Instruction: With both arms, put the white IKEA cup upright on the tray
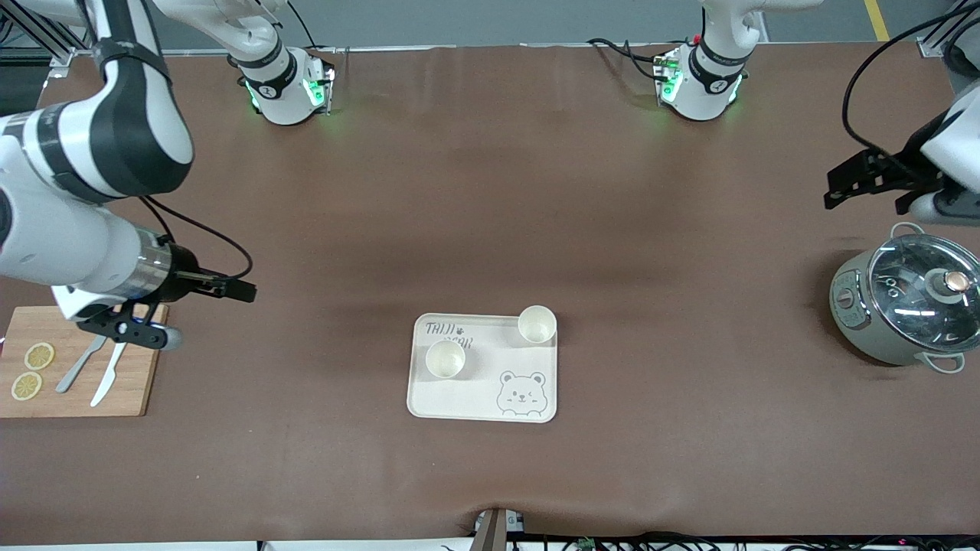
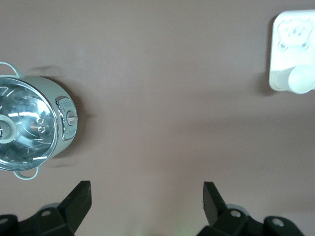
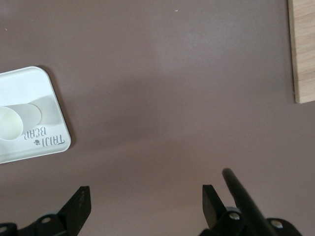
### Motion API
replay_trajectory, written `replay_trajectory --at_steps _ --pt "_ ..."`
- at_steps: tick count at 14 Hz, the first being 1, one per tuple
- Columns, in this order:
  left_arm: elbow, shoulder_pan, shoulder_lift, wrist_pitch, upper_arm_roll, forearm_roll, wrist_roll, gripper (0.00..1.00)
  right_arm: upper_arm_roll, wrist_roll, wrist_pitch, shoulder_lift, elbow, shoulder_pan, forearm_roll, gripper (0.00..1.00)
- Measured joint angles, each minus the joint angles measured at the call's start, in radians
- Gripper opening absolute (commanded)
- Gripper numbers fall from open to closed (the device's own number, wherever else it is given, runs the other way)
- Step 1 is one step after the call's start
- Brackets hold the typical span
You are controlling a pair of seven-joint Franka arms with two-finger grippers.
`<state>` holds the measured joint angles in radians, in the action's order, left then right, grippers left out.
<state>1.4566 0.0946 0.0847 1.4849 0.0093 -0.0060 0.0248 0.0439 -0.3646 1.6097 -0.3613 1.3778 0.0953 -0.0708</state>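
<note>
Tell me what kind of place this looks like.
Probably a robot lab bench staged as a kitchen: two arms are bolted to a brown-covered table, with a tray holding two white cups, a cutting board with lemon slices and cutlery, and a glass-lidded cooker. Both grippers are open and hold nothing.

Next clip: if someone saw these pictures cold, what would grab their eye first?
Probably the cream bear tray mid-table, with two white cups standing upright on it. Next, the arms pulled apart: the right gripper open over the wooden cutting board, which carries lemon slices and cutlery, and the left gripper open above the table near the glass-lidded cooker.
</note>
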Motion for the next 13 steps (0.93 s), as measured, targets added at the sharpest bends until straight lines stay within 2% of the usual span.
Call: replay_trajectory --at_steps 3,13 --pt "-0.029 0.018 0.042 -0.017 -0.003 0.022 0.049 1.0 0.0 0.059 0.0 0.0 0.0 -0.031 0.0 1.0" --pt "-0.037 0.015 0.043 -0.018 -0.002 0.021 0.057 1.0 -0.004 0.223 0.002 0.0 0.0 -0.102 0.001 1.0"
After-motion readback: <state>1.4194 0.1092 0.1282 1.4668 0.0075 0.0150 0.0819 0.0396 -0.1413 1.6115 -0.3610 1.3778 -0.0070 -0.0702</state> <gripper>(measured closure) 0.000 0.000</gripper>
